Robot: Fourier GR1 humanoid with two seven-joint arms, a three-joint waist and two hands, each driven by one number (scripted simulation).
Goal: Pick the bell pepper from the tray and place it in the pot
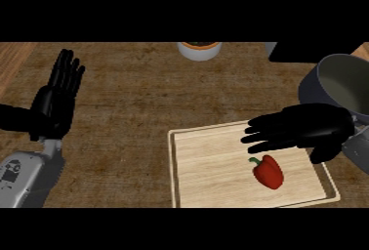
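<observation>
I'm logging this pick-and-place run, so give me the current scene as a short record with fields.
bell pepper: red, green stem, lying on the tray, not held
tray: pale wood, raised rim, on the counter
pot: grey, open, at the right edge beyond the tray
right hand: open, fingers spread, above the tray's far right part, just beyond the pepper
left hand: open, fingers up, resting at the left
white container: at the counter's far edge
task stage: pepper not yet grasped

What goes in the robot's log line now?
right hand: open, above tray | bell pepper: on tray | pot: waiting | left hand: resting
</observation>
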